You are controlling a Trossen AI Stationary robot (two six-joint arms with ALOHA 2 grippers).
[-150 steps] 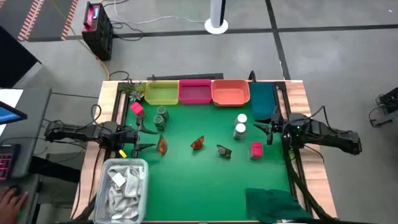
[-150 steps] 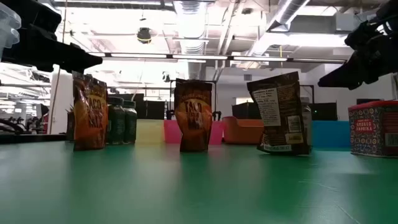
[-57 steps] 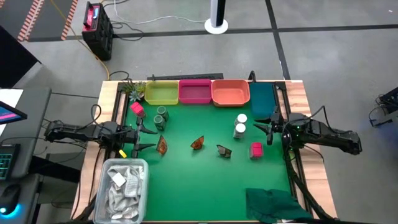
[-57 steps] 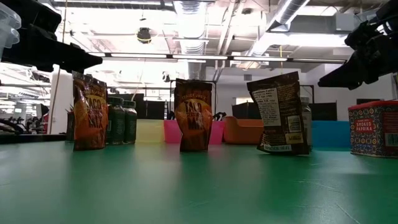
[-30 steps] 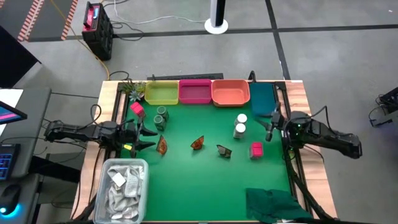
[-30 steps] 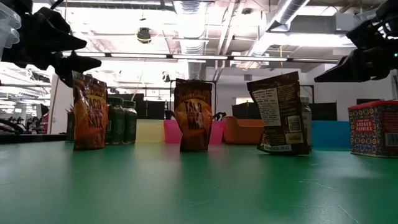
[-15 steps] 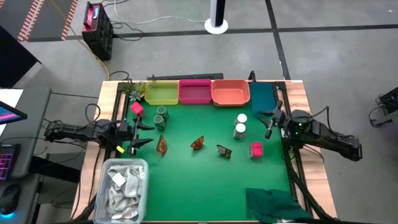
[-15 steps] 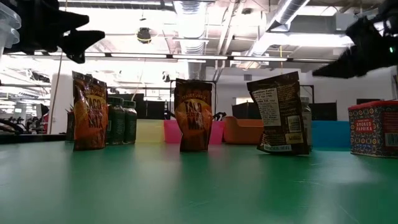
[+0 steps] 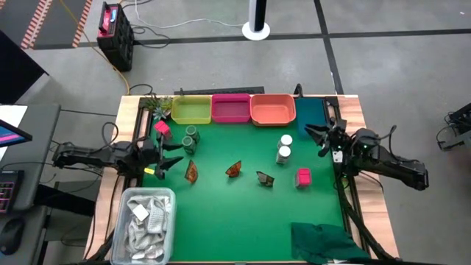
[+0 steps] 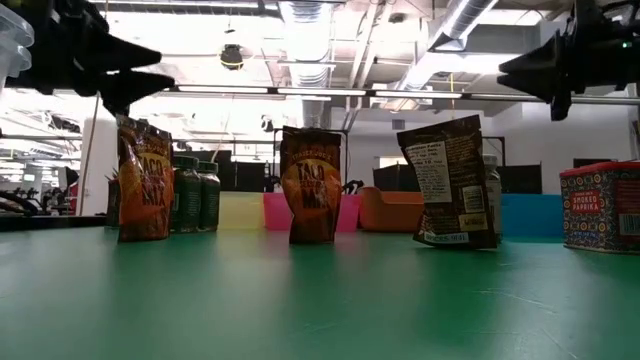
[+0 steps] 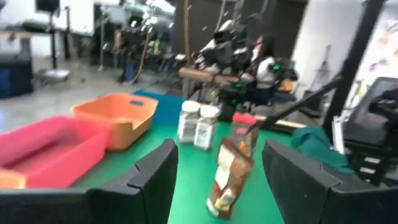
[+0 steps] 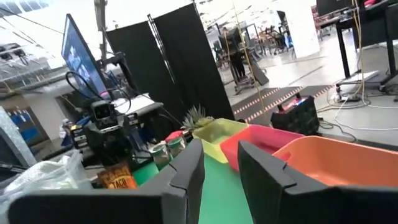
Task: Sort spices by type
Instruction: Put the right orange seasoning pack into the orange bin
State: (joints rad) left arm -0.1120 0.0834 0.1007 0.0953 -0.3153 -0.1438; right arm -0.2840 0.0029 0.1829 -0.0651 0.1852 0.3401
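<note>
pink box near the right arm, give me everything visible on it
The pink box stands upright on the green mat at its right side, nearer the front than the two white-capped jars. In the low view it looks like a round-cornered tin with dark patterned sides, a red band at the top rim and a label reading "smoked paprika". Nothing touches it; the right gripper is above and apart.

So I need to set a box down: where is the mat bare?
The green mat is bare in front of the three packets, between the clear tub and the dark cloth. It is crowded by the trays and both jar pairs.
</note>
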